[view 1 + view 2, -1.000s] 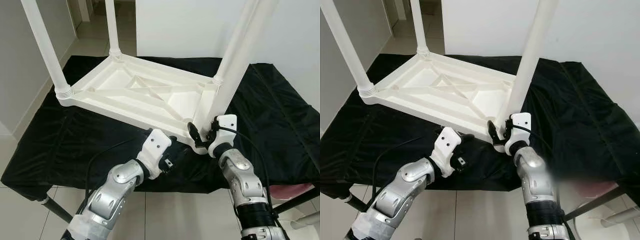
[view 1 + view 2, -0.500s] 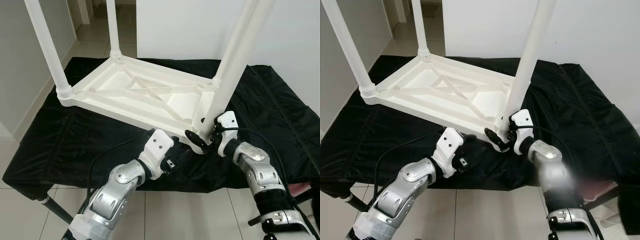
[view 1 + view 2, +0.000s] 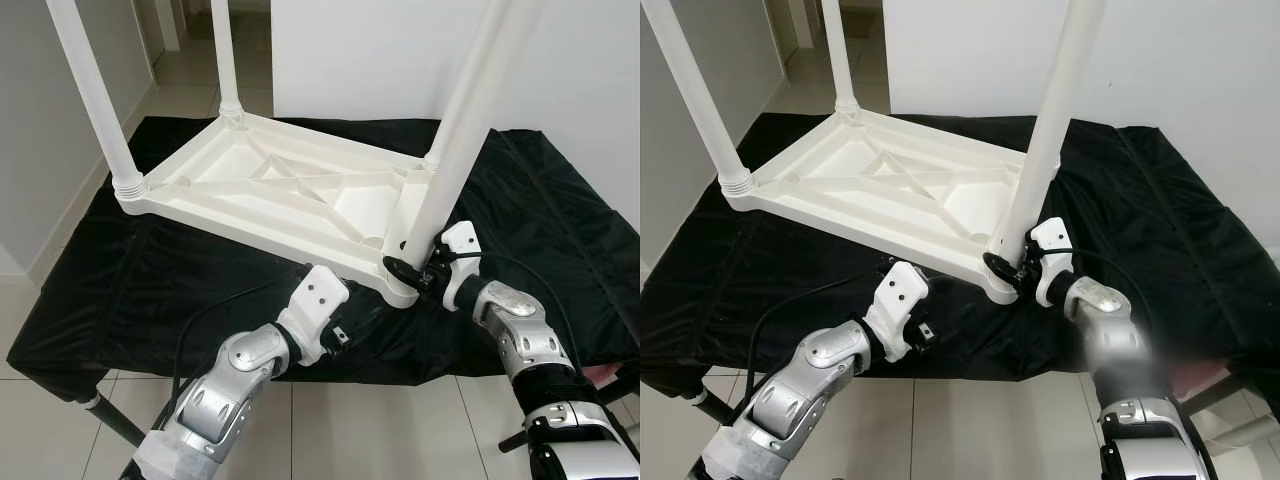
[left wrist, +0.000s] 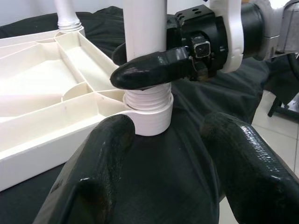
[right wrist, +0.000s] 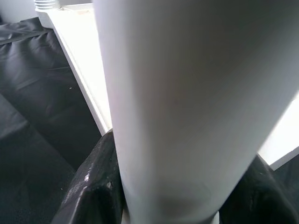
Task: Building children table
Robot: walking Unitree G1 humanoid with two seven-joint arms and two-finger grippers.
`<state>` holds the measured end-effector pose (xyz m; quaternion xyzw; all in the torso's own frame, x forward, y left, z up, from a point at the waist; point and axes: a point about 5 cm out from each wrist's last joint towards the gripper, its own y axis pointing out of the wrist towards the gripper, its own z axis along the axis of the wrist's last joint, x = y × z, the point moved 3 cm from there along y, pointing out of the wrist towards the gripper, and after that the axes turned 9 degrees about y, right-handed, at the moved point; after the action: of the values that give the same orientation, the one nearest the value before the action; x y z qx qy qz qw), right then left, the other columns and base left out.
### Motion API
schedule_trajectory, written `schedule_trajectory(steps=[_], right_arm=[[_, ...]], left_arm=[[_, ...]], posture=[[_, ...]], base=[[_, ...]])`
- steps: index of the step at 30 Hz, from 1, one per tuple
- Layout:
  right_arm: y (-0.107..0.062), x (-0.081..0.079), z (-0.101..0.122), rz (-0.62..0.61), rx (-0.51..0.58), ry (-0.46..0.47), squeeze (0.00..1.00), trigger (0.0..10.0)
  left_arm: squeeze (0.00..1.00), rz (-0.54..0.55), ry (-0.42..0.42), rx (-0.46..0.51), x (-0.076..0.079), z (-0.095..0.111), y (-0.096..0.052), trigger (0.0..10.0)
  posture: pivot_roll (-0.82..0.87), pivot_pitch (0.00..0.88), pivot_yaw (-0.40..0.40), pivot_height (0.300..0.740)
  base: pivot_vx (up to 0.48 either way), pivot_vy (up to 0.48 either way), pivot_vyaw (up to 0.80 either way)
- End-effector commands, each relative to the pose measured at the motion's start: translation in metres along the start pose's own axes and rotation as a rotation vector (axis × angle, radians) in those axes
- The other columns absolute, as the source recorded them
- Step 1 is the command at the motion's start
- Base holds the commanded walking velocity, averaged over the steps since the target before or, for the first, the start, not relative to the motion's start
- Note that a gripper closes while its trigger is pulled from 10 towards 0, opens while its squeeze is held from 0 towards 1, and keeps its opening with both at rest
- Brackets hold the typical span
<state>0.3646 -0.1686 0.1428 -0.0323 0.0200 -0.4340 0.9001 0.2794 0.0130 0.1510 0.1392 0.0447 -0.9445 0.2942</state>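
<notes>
Gripping the near-right leg [image 3: 447, 168] just above its threaded base, the right gripper [image 3: 405, 270] has its black fingers [image 4: 149, 69] closed round the white tube. That leg rises from the near-right corner socket [image 4: 148, 114] of the upturned white plastic table [image 3: 270, 190], which lies on a black cloth [image 3: 120, 290] with ribbed underside facing up and three other legs standing at the corners. The left gripper [image 3: 352, 325] hovers just near of that corner, fingers spread apart, holding nothing.
</notes>
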Motion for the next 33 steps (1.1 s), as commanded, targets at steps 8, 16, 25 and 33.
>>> schedule_trajectory(steps=[8,16,25,33], right_arm=[[0.003,-0.003,-0.017,-0.181,0.017,0.075,0.0,10.0],[-0.001,-0.005,-0.019,-0.35,0.067,0.169,0.0,10.0],[-0.004,-0.016,-0.027,-0.522,0.087,0.276,0.0,10.0],[-0.001,-0.039,-0.035,-0.804,0.12,0.44,0.0,10.0]], left_arm=[[0.0,-0.078,0.006,0.006,0.002,0.0,0.002,10.0],[0.0,-0.077,0.0,0.007,0.002,-0.001,0.002,10.0],[0.0,-0.081,-0.001,0.005,0.002,-0.001,0.002,10.0],[0.0,-0.08,-0.02,0.014,0.002,-0.001,0.003,10.0]], posture=[[-0.02,0.011,0.001,0.74],[-0.02,0.0,0.013,0.74],[-0.04,0.003,0.022,0.74],[-0.04,0.002,0.014,0.74]], base=[[0.0,0.0,0.0],[0.0,0.0,0.0],[0.0,0.0,0.0],[0.0,0.0,0.0]])
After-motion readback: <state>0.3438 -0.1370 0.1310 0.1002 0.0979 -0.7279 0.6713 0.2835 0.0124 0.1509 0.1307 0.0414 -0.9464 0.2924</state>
